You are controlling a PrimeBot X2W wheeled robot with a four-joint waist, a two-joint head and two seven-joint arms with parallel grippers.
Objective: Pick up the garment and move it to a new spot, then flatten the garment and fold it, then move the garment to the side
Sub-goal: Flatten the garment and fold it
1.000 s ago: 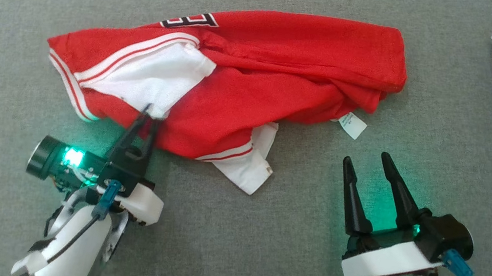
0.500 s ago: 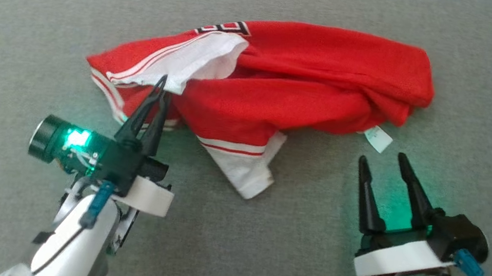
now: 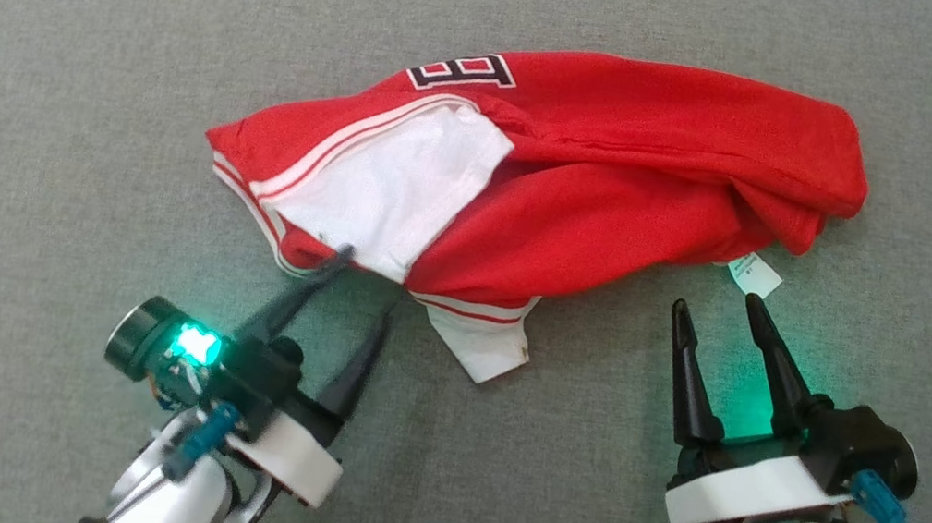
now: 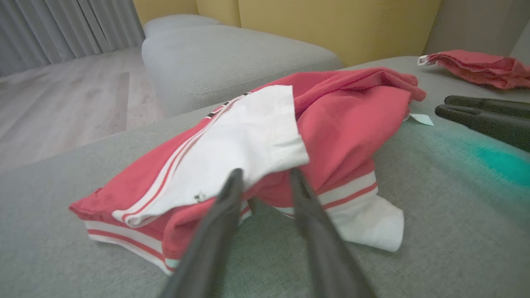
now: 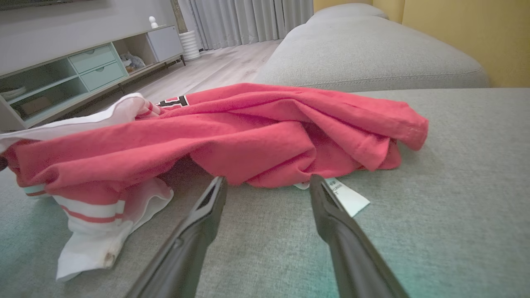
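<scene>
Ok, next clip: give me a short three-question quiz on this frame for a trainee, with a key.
1. True or false: the right gripper is shut on the garment.
2. What lies nearest the right gripper's fingertips? A) white care label B) black lettering C) striped hem
3. Fill in: the left gripper has its jaws ___ at the edge of the garment's white panel.
Key: 1 false; 2 A; 3 open.

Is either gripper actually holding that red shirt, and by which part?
Nothing is held. The left gripper is open, its tips at the garment's near edge; the right gripper is open near the label.
</scene>
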